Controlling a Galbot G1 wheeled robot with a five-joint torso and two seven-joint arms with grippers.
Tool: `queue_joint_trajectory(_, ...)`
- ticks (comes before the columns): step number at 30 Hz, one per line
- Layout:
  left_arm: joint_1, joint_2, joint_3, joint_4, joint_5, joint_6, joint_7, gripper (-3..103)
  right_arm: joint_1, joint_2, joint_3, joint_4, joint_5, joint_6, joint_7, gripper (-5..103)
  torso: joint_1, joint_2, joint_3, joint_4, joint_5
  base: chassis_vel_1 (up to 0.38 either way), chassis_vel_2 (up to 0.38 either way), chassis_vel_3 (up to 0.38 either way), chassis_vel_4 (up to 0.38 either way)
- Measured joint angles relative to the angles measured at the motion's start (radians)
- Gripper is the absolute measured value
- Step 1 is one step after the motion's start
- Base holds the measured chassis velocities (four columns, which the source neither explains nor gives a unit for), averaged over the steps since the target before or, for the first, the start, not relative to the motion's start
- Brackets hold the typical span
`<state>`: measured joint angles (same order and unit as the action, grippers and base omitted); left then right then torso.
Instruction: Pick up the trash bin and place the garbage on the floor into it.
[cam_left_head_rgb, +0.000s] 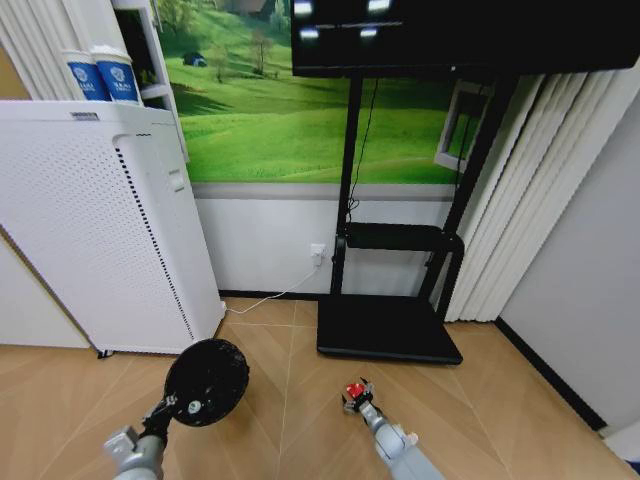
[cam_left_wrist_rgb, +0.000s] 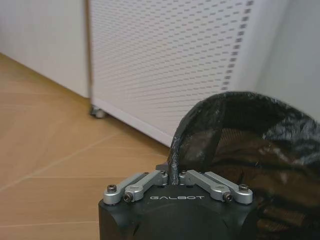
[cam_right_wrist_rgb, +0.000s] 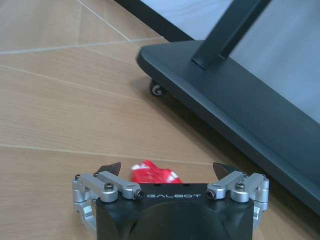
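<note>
Left gripper (cam_left_head_rgb: 178, 403) sits low on the left in head view, fingers closed tight on the rim of the bin (cam_left_head_rgb: 207, 381). The bin is held off the floor (cam_left_head_rgb: 290, 400), tipped so its open mouth faces the camera; its inside can be seen from there. Left wrist view shows more: the mesh wall (cam_left_wrist_rgb: 250, 150) nipped between the two fingers (cam_left_wrist_rgb: 150, 181), w/ the bin running off the frame edge, so its far side is cut off. Behind it stands the white perforated unit (cam_left_wrist_rgb: 170, 60) on a small caster, near the bin but not touching as far as can be told.

Right gripper (cam_left_head_rgb: 357, 396) is low, centre-right, just in front of the black stand base (cam_left_head_rgb: 388, 328). A red-and-white scrap (cam_left_head_rgb: 353, 391) is right at its tip in head view; too small there to tell if it's gripped. Right wrist view is clearer: fingers spread wide, the scrap (cam_right_wrist_rgb: 152, 173) lying on the floor between them, partly hidden by the gripper body, neither fingertip (cam_right_wrist_rgb: 110, 167) touching it. That view also shows a caster under the stand base (cam_right_wrist_rgb: 235, 105).

Both arms are cut off by the bottom edge in head view.
</note>
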<state>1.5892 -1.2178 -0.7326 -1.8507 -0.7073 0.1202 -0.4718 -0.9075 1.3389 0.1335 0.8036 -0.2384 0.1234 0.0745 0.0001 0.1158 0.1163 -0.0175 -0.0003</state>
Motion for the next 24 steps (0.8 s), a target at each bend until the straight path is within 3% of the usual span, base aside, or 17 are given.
queue_joint_trajectory(4,-0.009,0.004,-0.020,0.029,-0.006,-0.001,-0.027,3,0.000,-0.007,0.008,-0.004,0.000,-0.008,0.005,100,0.000,0.000,0.000,0.0002,-0.0001,0.000,0.000,0.000,0.000)
queue_joint_trajectory(13,-0.015,0.003,-0.018,0.011,-0.046,-0.014,-0.007,3,-0.002,-0.013,-0.002,-0.022,0.000,-0.047,-0.024,101,0.000,0.000,0.000,-0.0004,0.0002,0.000,0.000,0.000,0.000)
queue_joint_trajectory(18,-0.011,0.004,-0.021,-0.006,-0.055,-0.019,0.001,3,0.020,-0.001,-0.011,-0.059,-0.009,-0.048,-0.028,91,0.000,0.000,0.000,-0.0002,0.0001,0.000,0.000,0.000,0.000)
queue_joint_trajectory(20,-0.004,0.005,-0.026,-0.020,-0.060,-0.023,0.009,3,0.044,0.012,-0.016,-0.093,-0.028,-0.048,-0.028,80,0.000,0.000,0.000,0.0001,0.0004,0.000,0.000,0.000,0.000)
queue_joint_trajectory(22,-0.003,0.005,-0.027,-0.022,-0.060,-0.023,0.010,3,0.049,0.015,-0.017,-0.099,-0.031,-0.047,-0.028,80,0.000,0.000,0.000,0.0002,0.0002,0.000,0.000,0.000,0.000)
queue_joint_trajectory(23,-0.001,0.004,-0.028,-0.027,-0.061,-0.027,0.015,3,0.060,0.021,-0.021,-0.109,-0.036,-0.047,-0.028,70,0.000,0.000,0.000,0.0002,0.0002,0.000,0.000,0.000,0.000)
queue_joint_trajectory(24,0.000,0.003,-0.028,-0.030,-0.061,-0.030,0.018,3,0.066,0.022,-0.025,-0.113,-0.039,-0.047,-0.028,70,0.000,0.000,0.000,0.0001,0.0003,0.000,0.000,0.000,0.000)
